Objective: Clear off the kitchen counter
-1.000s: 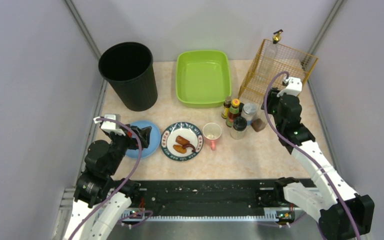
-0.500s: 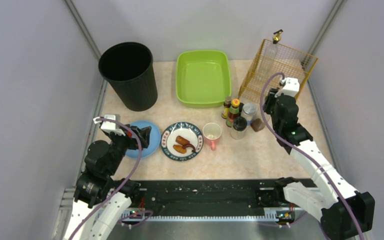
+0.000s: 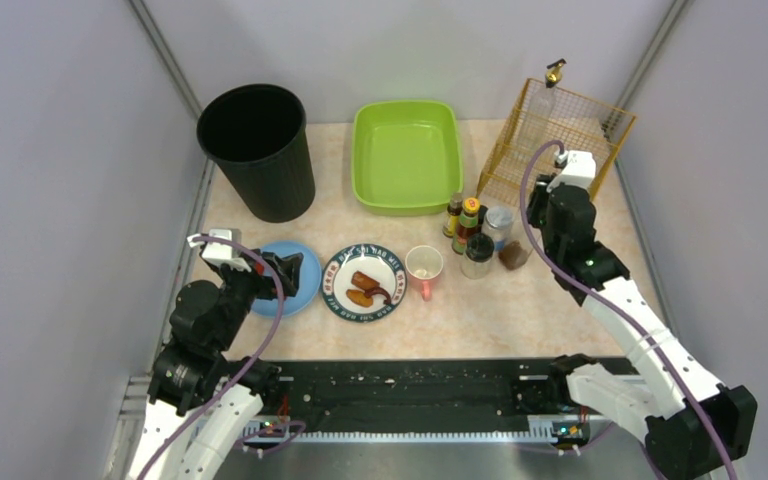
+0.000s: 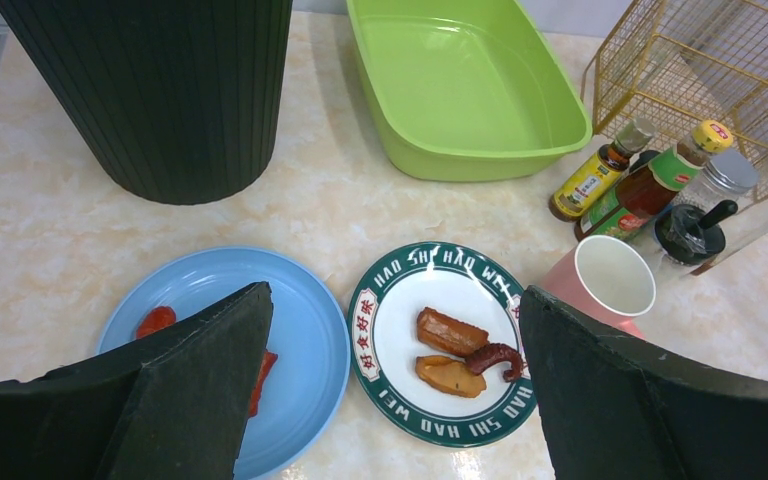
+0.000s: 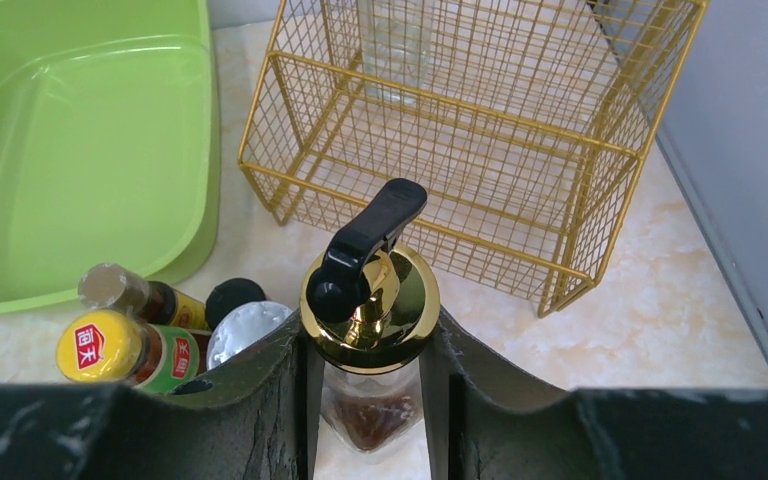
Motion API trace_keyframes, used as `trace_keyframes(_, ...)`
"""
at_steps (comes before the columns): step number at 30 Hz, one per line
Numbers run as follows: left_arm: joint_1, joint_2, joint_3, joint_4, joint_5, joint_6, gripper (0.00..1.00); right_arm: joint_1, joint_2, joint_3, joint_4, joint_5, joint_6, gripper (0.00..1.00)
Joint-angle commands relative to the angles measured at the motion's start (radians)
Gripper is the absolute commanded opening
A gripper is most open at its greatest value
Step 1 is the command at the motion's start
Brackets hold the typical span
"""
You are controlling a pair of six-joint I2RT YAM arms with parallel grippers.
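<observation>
The table (image 3: 520,310) is far from clear; by the look of it, nearly everything has yet to be put away. At its back stand three receptacles: a black waste bin (image 3: 257,150) on the left, an empty lime-green tub (image 3: 406,155) in the middle and a gold wire rack (image 3: 505,175) in the right corner. The rack holds one tall glass bottle (image 3: 543,105), the only item that seems stowed so far.

On the open surface near the front lie a blue plate (image 4: 300,330) with red scraps (image 4: 156,320), just beside it a green-rimmed plate (image 4: 440,262) carrying sausage pieces (image 4: 452,332), and next to that a pink cup (image 4: 560,290). The scraps probably belong in the bin and the dishes in the tub, though none has been touched.

Right of the cup, close in front of the rack, a cluster of condiments waits: a yellow-labelled bottle (image 3: 453,215), a green-labelled bottle (image 3: 467,225), a silver-lidded jar (image 3: 498,222) and a black-lidded jar (image 3: 478,255).

The step in hand concerns the tallest of that group, a glass dispenser (image 5: 370,300) with a gold lid and black spout. The right claw (image 5: 365,335) pinches it from both sides, its pads against the neck, so a lift toward the rack looks likely.

The left claw (image 4: 392,292) hangs spread wide above the two plates, holding nothing.
</observation>
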Motion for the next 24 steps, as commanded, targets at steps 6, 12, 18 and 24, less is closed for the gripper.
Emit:
trace_keyframes(6, 0.002, -0.013, -0.004, 0.026, 0.002, 0.005, 0.97, 0.023, -0.081, 0.147, 0.036, 0.036, -0.032, 0.00)
trace_keyframes(12, 0.001, -0.013, -0.004, 0.025, 0.002, 0.005, 0.97, 0.023, -0.099, 0.224, 0.008, 0.060, -0.075, 0.00)
trace_keyframes(18, 0.002, -0.013, -0.006, 0.026, 0.001, 0.005, 0.97, 0.024, -0.098, 0.300, 0.011, 0.091, -0.104, 0.00)
trace_keyframes(24, 0.001, -0.014, -0.006, 0.024, 0.001, 0.005, 0.97, 0.023, -0.062, 0.376, 0.049, 0.132, -0.152, 0.00)
